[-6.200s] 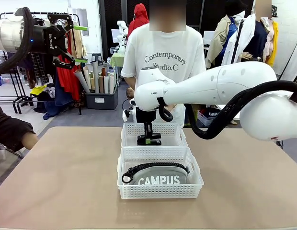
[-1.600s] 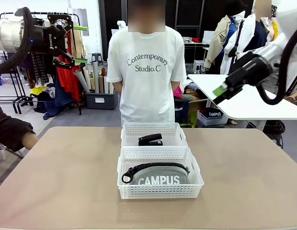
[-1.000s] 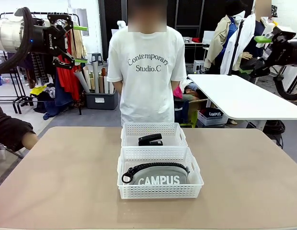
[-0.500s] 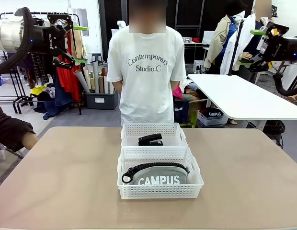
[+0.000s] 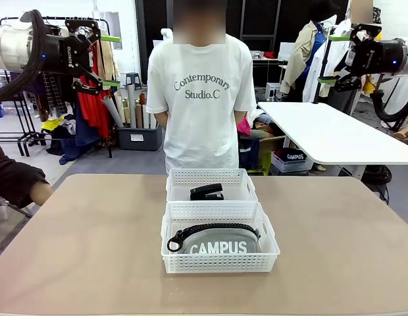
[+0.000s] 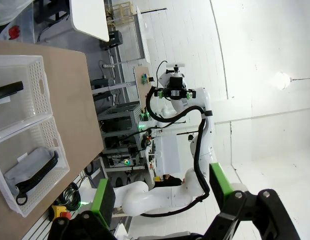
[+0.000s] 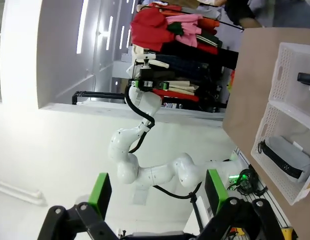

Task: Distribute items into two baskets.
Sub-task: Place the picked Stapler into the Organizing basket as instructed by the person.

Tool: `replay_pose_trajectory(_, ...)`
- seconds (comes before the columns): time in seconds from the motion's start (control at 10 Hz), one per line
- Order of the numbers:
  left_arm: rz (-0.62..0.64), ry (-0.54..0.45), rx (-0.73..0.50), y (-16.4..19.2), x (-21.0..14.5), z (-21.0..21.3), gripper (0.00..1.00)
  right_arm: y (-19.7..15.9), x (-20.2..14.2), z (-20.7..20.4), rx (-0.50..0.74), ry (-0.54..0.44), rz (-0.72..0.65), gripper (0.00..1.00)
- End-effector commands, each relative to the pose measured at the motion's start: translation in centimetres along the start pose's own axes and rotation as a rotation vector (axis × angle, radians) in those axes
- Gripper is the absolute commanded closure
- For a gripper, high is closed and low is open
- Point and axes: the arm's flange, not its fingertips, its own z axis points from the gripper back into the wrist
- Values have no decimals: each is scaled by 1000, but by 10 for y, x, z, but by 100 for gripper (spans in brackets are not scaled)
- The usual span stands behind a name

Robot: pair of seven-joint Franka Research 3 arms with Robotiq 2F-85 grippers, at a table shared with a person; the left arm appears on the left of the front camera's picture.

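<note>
Two white baskets sit end to end at the middle of the counter (image 5: 92,250), touching along their long sides. The near basket (image 5: 220,264) holds the grey pouch (image 5: 220,242), lying flat with "CAMPUS" facing the near edge and its black strap curled along the left and top. The far basket (image 5: 212,178), toward the far edge, holds the black stapler (image 5: 206,191).

Left hand (image 5: 102,59) is raised high above the counter's far left corner, fingers spread wide, holding nothing. Right hand (image 5: 332,59) is raised high beyond the far right corner, fingers also wide apart and empty.

A person in a white T-shirt (image 5: 201,99) stands just behind the far edge, arms behind the back.

Left wrist view: both baskets at picture left, pouch (image 6: 30,167) and stapler (image 6: 7,91) inside them.
</note>
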Motion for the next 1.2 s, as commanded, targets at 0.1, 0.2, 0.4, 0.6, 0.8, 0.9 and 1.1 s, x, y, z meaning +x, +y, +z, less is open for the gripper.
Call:
replay_pose_trajectory(0.1,-2,2,-4,-2,-2,0,0,6,16,-14,-30,17,-20,0)
replay_pose_trajectory(0.2,-2,2,-4,-2,-2,0,0,2,3,-4,-13,1,1,0)
replay_pose_trajectory(0.4,-2,2,-4,-2,-2,0,0,2,3,-4,-13,1,1,0)
replay_pose_trajectory(0.6,-2,2,-4,-2,-2,0,0,2,3,-4,-13,1,1,0)
replay_pose_trajectory(0.8,-2,2,-4,-2,-2,0,0,2,3,-4,-13,1,1,0)
replay_pose_trajectory(0.9,-2,2,-4,-2,-2,0,0,2,3,-4,-13,1,1,0)
replay_pose_trajectory(1.1,-2,2,-4,-2,-2,0,0,2,3,-4,-13,1,1,0)
